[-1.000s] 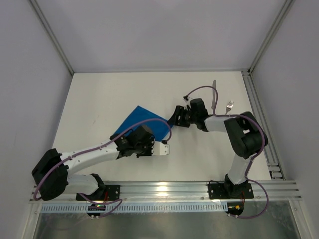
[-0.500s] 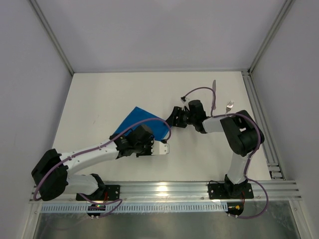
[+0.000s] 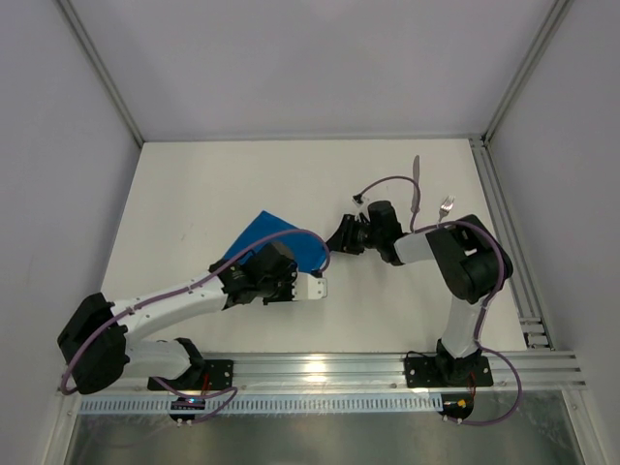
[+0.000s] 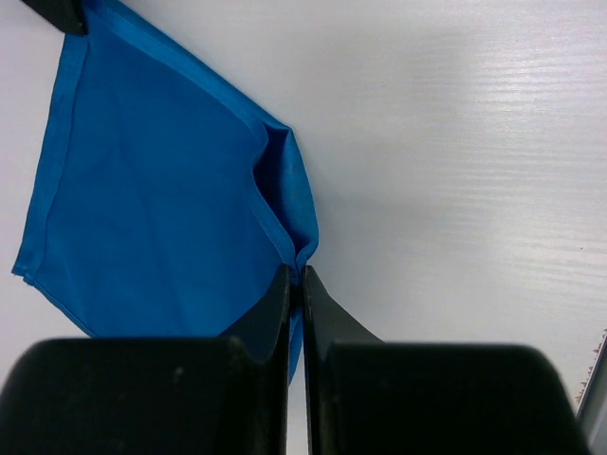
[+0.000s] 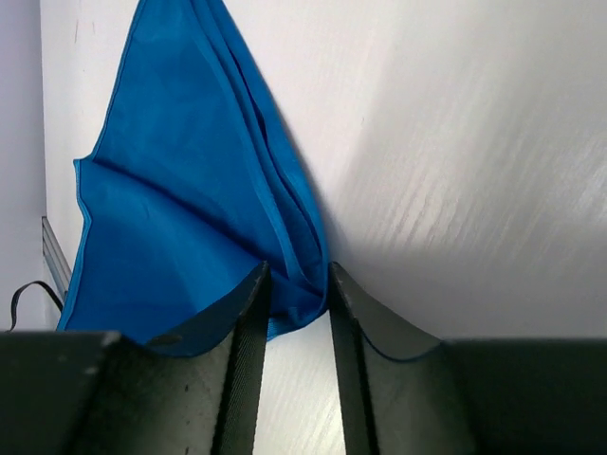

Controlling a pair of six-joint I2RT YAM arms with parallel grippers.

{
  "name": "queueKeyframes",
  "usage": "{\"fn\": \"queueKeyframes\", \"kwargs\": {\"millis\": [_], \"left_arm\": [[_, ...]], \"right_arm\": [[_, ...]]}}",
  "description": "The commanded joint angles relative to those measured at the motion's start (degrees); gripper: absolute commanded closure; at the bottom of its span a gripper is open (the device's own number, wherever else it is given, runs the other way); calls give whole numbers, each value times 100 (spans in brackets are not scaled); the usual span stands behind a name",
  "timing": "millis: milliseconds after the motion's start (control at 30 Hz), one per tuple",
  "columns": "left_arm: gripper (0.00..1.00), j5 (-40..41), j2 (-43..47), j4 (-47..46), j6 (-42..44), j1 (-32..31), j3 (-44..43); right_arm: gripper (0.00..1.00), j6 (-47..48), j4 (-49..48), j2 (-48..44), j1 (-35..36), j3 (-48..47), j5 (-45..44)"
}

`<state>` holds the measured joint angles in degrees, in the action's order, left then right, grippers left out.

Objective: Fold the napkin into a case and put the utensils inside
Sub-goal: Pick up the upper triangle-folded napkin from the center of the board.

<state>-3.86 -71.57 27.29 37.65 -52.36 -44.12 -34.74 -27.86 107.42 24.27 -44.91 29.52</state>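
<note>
Two grippers at one cloth; two utensils set apart.

1. Napkin point(image 3: 271, 237): bright blue, slightly shiny. It lies on the white table point(image 3: 242, 184) left of centre, spread loosely in a rough kite shape, not as a pouch. The left wrist view point(image 4: 161, 209) shows a hemmed border and a narrow doubled fold along the right edge. The right wrist view point(image 5: 180, 190) shows several long creases running down to one corner.

2. Left gripper point(image 3: 322, 283): low over the table at the cloth's near right edge. In its own camera point(image 4: 296, 275) the two black fingers are pressed together, with the napkin's edge pinched between the tips. State: clenched on the cloth.

3. Right gripper point(image 3: 339, 235): reaches in from the right to the napkin's right corner. In its own camera point(image 5: 297, 270) the fingers stand a narrow gap apart and straddle that corner. Blue cloth fills the upper part of the gap and bare table shows below it. State: released, not clamped.

4. Knife point(image 3: 417, 184): slim, silver. It lies on bare table at the right rear, pointing away from the arm bases, well apart from the napkin.

5. Fork point(image 3: 447, 204): silver, just right of the knife. Its lower part is hidden by the right arm. It is not touching the cloth.
</note>
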Motion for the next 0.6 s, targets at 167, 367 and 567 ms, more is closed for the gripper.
{"fn": "queueKeyframes", "kwargs": {"millis": [167, 367, 567], "left_arm": [[100, 140, 222, -22, -135, 103, -62], [100, 192, 284, 66, -144, 173, -79], [100, 210, 363, 171, -161, 208, -106]], "right_arm": [[89, 187, 984, 201, 122, 298, -69], [96, 126, 931, -194, 122, 430, 10], [96, 99, 1115, -546, 122, 369, 28]]}}
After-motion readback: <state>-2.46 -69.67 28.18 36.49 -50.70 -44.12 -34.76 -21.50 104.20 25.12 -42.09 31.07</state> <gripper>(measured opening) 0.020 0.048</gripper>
